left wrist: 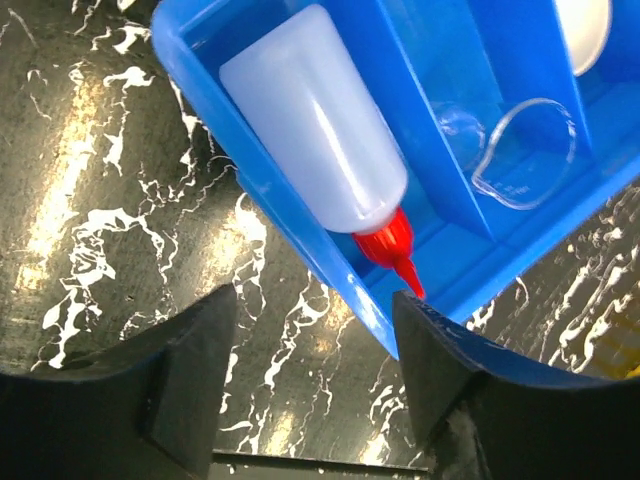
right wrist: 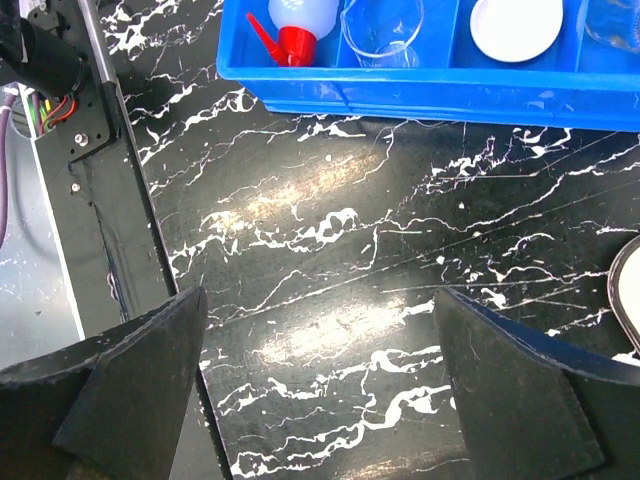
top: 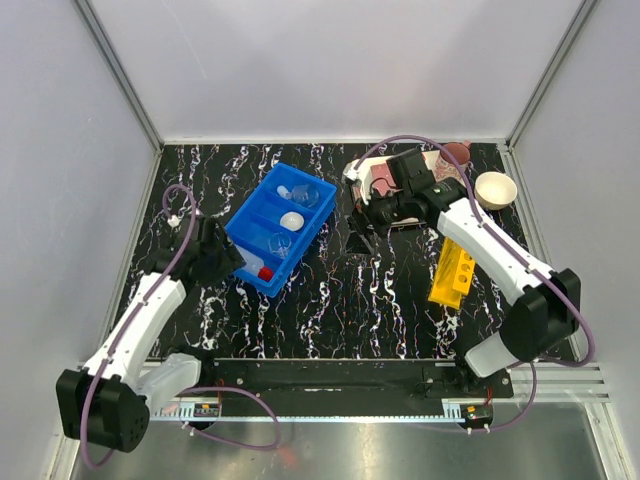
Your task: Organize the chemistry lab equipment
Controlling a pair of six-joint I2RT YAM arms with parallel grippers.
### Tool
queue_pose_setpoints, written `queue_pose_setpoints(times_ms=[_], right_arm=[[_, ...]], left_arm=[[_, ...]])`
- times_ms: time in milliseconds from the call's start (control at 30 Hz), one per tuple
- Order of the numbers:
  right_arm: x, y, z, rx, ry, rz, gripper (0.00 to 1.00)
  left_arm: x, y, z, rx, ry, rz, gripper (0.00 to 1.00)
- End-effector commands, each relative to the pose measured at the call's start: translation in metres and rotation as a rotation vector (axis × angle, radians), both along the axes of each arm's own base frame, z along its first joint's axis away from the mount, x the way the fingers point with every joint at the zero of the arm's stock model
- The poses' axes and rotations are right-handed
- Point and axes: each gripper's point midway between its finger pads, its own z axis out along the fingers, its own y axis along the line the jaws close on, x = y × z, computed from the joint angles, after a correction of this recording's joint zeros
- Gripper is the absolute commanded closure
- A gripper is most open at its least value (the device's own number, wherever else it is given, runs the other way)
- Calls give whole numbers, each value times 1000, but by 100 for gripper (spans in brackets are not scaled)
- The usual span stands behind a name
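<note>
A blue divided bin (top: 250,215) holds the white squeeze bottle with red nozzle (left wrist: 310,120), a clear beaker (left wrist: 525,150), the small white dish (top: 291,221) and a second beaker (top: 303,193). They also show in the right wrist view: the bottle (right wrist: 295,25), a beaker (right wrist: 383,30) and the dish (right wrist: 515,25). My left gripper (left wrist: 315,380) is open and empty at the bin's near corner, by the bottle's nozzle. My right gripper (right wrist: 320,390) is open and empty over bare table right of the bin (right wrist: 420,85). The yellow rack (top: 452,272) lies under my right arm. Thin straight lines (right wrist: 440,258), perhaps the tubes, cross the table.
A cream bowl (top: 495,188), a pink mug (top: 457,152) and a printed tray (top: 385,180) stand at the back right. A pale rim (right wrist: 630,300) shows at the right edge of the right wrist view. The black rail (right wrist: 100,200) runs along the table's front.
</note>
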Motion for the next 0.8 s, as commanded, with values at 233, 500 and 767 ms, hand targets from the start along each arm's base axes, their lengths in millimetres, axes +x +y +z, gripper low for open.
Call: queue_pose_setpoints(times_ms=[233, 500, 767], right_arm=[[9, -10, 2, -71, -40, -41, 0], [8, -38, 15, 18, -48, -80, 0], [10, -53, 7, 58, -40, -107, 0]], left_arm=[[35, -66, 97, -167, -394, -493, 1], [113, -111, 101, -287, -363, -635, 1], [189, -137, 60, -310, -271, -683, 9]])
